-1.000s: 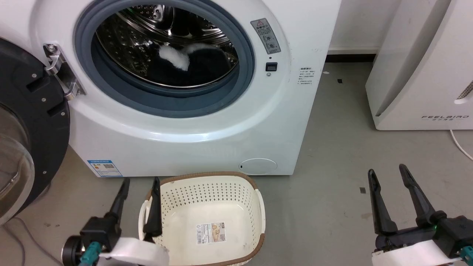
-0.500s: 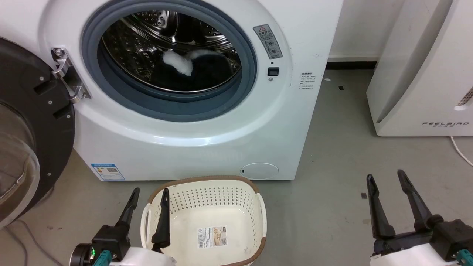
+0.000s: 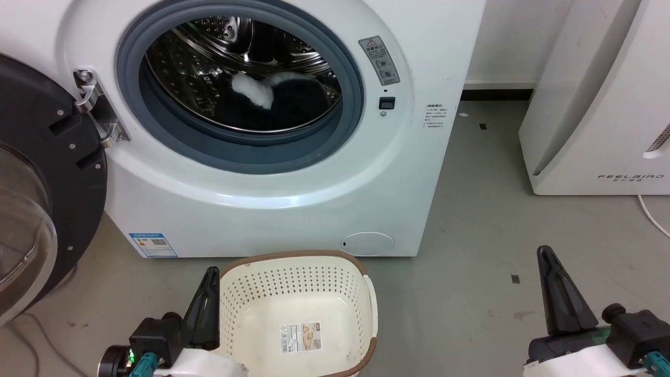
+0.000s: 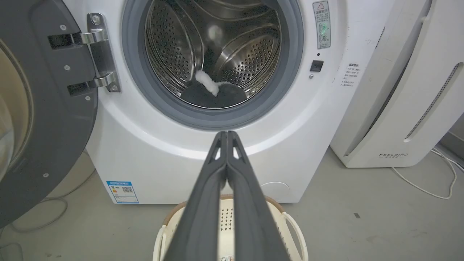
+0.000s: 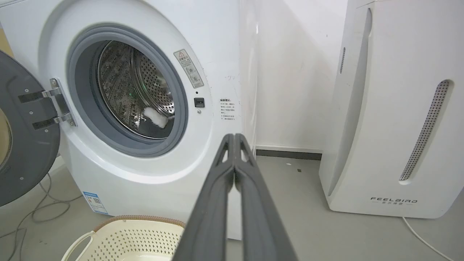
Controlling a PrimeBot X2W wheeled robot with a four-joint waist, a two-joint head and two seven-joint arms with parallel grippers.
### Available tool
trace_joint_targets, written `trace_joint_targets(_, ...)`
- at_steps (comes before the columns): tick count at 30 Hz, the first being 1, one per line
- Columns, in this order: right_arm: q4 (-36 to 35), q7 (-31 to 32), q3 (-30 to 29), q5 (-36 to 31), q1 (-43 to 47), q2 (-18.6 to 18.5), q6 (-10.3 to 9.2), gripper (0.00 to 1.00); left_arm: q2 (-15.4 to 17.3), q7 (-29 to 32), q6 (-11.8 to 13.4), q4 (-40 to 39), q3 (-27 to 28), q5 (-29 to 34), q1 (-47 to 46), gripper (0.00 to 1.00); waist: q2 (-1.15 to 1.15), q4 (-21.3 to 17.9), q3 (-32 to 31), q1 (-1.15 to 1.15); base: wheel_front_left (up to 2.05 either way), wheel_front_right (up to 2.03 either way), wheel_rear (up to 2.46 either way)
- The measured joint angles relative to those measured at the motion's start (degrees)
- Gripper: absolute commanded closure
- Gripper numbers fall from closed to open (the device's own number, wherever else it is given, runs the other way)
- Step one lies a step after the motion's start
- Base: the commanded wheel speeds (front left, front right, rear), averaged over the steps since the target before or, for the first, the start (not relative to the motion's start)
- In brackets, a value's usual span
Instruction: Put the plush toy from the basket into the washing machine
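The plush toy [image 3: 282, 99] lies inside the steel drum of the washing machine [image 3: 272, 183], black with a white limb sticking up; it also shows as plush toy [image 4: 214, 92] and plush toy [image 5: 156, 116]. The cream basket [image 3: 361, 293] stands on the floor before the machine, with just a label sticker on its bottom. My left gripper [image 3: 209, 275] is shut with nothing in it, beside the basket's left rim. My right gripper [image 3: 547, 254] is shut too, over the floor far to the basket's right. Both wrist views show the fingers pressed together: left gripper [image 4: 227, 134], right gripper [image 5: 234, 137].
The dark round door [image 3: 36, 178] hangs open at the machine's left. A white FEELBIRD appliance [image 3: 596, 104] stands at the right, with a white cable [image 3: 651, 207] on the floor. Grey floor lies between the machine and that appliance.
Both grippers have gone from open to shut. The head camera has shifted slightly between the earliest frame and now; the toy and basket stay put.
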Motion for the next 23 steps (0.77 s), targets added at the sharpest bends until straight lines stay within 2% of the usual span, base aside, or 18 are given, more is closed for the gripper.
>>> trace_joint_targets(23,0.42,2.71,0.13,-0.94,-0.10,0.00,0.00,1.00,-0.12,2.63,0.24,-1.16,0.57,2.02,-0.01,1.00,0.00,-0.11,-0.62,0.01,0.00,0.00,0.00)
